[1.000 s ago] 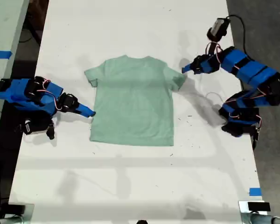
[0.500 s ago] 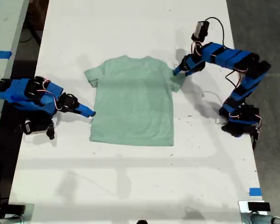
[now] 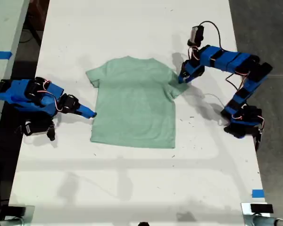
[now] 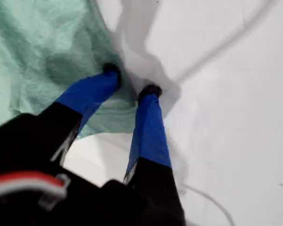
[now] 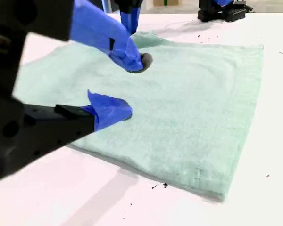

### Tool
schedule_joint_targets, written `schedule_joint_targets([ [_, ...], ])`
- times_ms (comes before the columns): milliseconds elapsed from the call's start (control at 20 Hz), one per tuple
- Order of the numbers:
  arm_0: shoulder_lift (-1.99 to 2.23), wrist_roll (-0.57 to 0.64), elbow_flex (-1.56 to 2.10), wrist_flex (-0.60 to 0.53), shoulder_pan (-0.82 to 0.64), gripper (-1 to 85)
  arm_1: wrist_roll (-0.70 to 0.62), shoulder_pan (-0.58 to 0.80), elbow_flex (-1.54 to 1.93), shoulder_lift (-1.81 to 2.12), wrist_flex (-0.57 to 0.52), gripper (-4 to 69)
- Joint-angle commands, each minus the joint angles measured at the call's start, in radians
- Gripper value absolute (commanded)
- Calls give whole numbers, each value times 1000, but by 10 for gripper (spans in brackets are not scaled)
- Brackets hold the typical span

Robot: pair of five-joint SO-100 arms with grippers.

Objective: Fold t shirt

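Pinching next: my first end effector (image 4: pixel 131 89) straddles the t shirt (image 3: pixel 134 101) sleeve hem, jaws narrowly apart, shirt flat mid-counter (image 3: pixel 132 188); my second end effector (image 5: pixel 127 87) gapes at the opposite side edge—close both before lifting.

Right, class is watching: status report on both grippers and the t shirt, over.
My first gripper open, straddling a sleeve edge. My second gripper open at the t shirt's side hem. T shirt flat, unfolded. Nothing in the way.
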Motion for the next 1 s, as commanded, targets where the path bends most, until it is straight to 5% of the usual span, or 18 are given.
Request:
schedule_joint_targets([
  [0, 8, 6, 6, -2, 3, 123, 14, -41, -97, 67, 75, 22],
  [500, 8, 6, 6, -2, 3, 123, 20, -176, -463, 112, 324, 23],
  [600, 8, 6, 6, -2, 3, 123, 55, -121, -414, 107, 407, 179],
  [650, 8, 6, 6, -2, 3, 123, 66, -100, -347, 121, 433, 193],
  [750, 8, 6, 6, -2, 3, 123, 72, -77, -160, 169, 380, 196],
  [950, 8, 6, 6, -2, 3, 123, 20, -35, 91, 166, 100, 196],
])
